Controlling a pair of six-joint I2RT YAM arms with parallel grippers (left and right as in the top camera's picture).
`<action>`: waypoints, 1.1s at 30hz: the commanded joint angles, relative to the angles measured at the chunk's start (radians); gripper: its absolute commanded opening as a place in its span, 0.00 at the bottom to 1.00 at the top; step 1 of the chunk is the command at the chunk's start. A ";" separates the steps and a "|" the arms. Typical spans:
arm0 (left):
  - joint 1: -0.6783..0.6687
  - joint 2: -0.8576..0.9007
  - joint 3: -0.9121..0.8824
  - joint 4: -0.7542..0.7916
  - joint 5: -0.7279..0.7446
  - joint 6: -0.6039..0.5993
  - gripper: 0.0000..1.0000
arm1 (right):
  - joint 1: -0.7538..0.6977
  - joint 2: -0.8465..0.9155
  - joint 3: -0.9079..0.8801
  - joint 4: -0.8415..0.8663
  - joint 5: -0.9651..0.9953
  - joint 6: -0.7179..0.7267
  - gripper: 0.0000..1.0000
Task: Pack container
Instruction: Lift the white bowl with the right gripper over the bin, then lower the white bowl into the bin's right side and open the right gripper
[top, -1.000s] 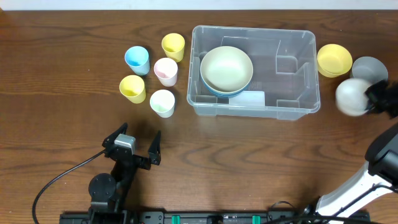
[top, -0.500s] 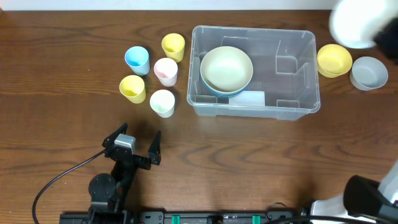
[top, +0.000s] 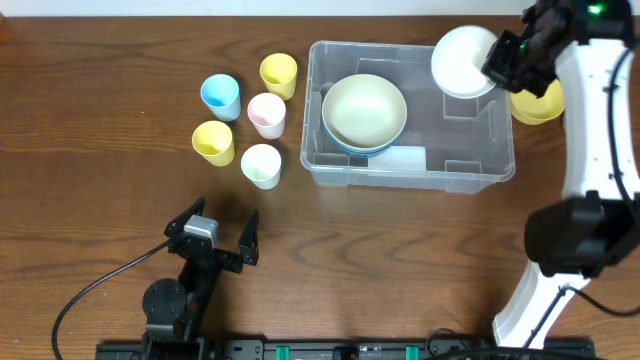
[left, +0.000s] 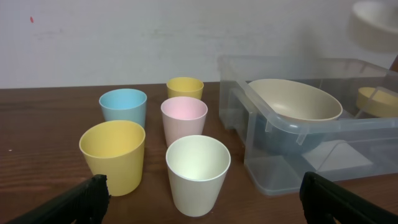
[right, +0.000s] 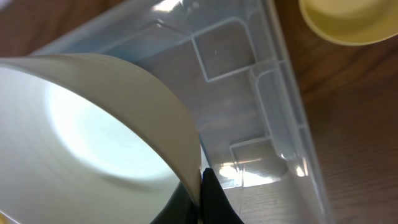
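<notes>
The container (top: 410, 178), a large clear bin, stands at the back middle of the table. A cream bowl (top: 364, 108) sits in its left half, stacked on a blue one (top: 345, 148). My right gripper (top: 505, 55) is shut on the rim of a white bowl (top: 463, 62) and holds it tilted above the container's back right corner. In the right wrist view the white bowl (right: 87, 143) fills the left side, pinched between the fingers (right: 214, 199), with the container's ridged wall (right: 286, 124) below. My left gripper (top: 218, 228) rests open near the front edge, with nothing between its fingers (left: 87, 199).
Several cups stand left of the container: blue (top: 220, 95), yellow (top: 279, 73), pink (top: 267, 113), yellow (top: 213, 142), white (top: 261, 165). A yellow bowl (top: 540, 100) sits right of the container, partly under my right arm. A black cable (top: 95, 290) runs by the left arm's base.
My right arm has carried the white bowl from the table's right side up and leftward to above the container's back right corner. The left arm has not moved.
</notes>
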 joint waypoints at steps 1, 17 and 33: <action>0.005 -0.006 -0.019 -0.033 0.017 0.014 0.98 | 0.026 0.035 0.006 0.001 0.003 0.011 0.01; 0.005 -0.006 -0.019 -0.033 0.017 0.014 0.98 | 0.045 0.181 0.004 0.035 0.003 0.017 0.01; 0.005 -0.006 -0.019 -0.033 0.017 0.014 0.98 | 0.043 0.310 -0.003 0.092 0.011 0.031 0.02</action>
